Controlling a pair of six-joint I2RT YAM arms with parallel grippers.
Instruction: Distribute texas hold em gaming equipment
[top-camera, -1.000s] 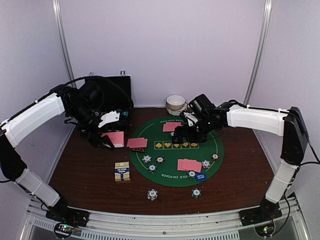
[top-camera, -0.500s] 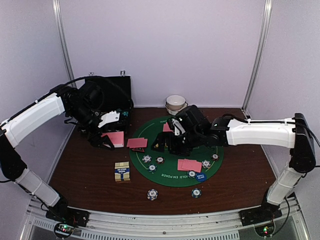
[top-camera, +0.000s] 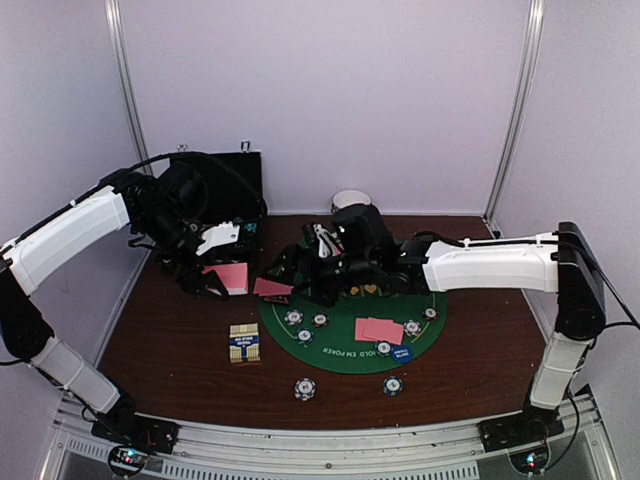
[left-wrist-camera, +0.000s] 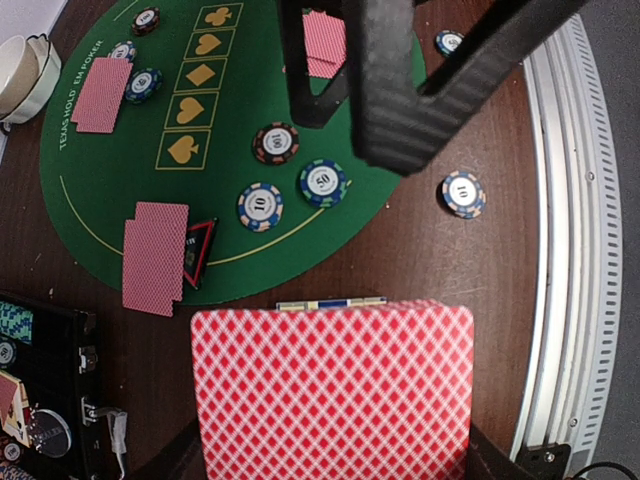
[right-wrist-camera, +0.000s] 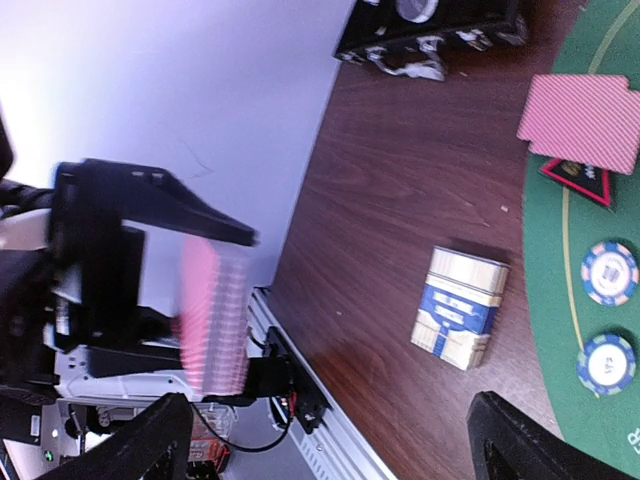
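My left gripper (top-camera: 222, 280) is shut on a deck of pink-backed cards (top-camera: 233, 275), held above the table left of the green felt mat (top-camera: 345, 360); the deck fills the lower middle of the left wrist view (left-wrist-camera: 332, 385). My right gripper (top-camera: 290, 267) is open and empty, reaching left over the mat's left edge toward the deck, apart from it. The right wrist view shows the deck edge-on (right-wrist-camera: 215, 320). Two cards (left-wrist-camera: 155, 255) lie by a red triangular marker (left-wrist-camera: 198, 248). Striped chips (left-wrist-camera: 276, 143) lie on the mat, and others (top-camera: 305, 388) lie on the wood. A blue button (top-camera: 400, 353) sits near the front.
A blue and cream card box (top-camera: 244, 342) lies on the wood below the deck. The black hinged case (top-camera: 215, 190) stands open at the back left. White bowls (top-camera: 350, 202) sit behind the mat. More card pairs (top-camera: 378, 330) lie on the mat.
My right arm has swung left across the mat, from its back right to its left edge near the held deck. My left arm and the deck have not moved.
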